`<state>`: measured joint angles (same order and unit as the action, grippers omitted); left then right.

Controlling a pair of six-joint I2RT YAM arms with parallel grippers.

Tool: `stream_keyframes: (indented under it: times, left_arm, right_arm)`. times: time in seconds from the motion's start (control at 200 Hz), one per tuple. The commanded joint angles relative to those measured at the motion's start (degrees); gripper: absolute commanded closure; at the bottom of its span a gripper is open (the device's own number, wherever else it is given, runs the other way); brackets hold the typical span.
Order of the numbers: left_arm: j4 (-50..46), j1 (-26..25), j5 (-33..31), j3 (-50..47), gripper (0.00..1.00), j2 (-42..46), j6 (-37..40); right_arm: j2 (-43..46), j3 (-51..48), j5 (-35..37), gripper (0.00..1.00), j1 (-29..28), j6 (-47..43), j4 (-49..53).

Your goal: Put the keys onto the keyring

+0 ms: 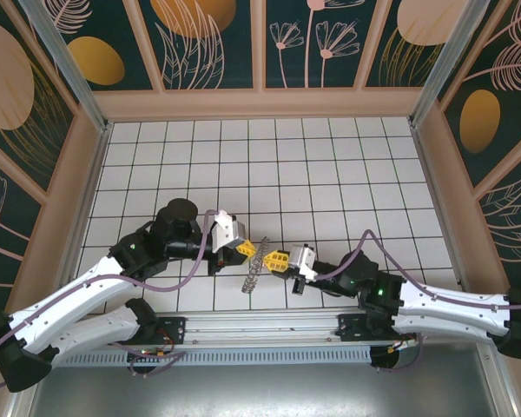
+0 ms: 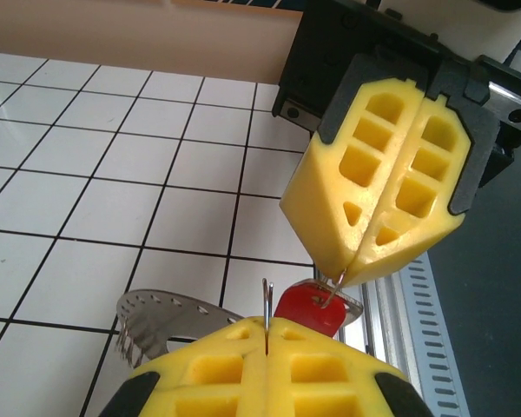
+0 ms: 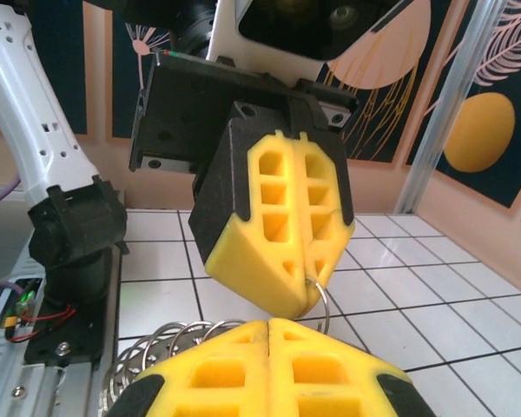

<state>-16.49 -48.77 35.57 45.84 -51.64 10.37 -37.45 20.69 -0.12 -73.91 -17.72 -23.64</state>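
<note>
The white-and-black left arm (image 1: 78,304) reaches in from 7 o'clock, bends at the elbow and aims its yellow-tipped left gripper (image 1: 243,248) toward 4 o'clock. The matching right arm (image 1: 443,304) lies low from 4 o'clock, its yellow-tipped right gripper (image 1: 276,260) aimed at 10 o'clock. The tips nearly meet, both with fingers pressed together: the left pinches the grey toothed metal keyring (image 2: 161,311), the right the thin wire ring of the red-headed key (image 2: 308,310).
</note>
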Motion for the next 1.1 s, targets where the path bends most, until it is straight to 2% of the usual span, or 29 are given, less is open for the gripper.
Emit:
stream_keyframes:
  times: [0.0,0.47,1.096]
  left_arm:
    - [3.1,-0.4,1.6,-0.2,1.0,0.7,0.7]
    - [3.4,-0.3,2.0,-0.4,1.0,0.9,0.7]
    - [3.4,-0.4,1.7,-0.4,1.0,1.3,0.6]
  right_arm:
    - [0.4,1.1,5.7,1.0,-1.2,-2.7,-5.0]
    - [0.4,-0.6,8.5,1.0,-1.5,-3.3,-8.3]
    - [-2.2,0.0,8.6,1.0,-1.5,-2.3,-6.3]
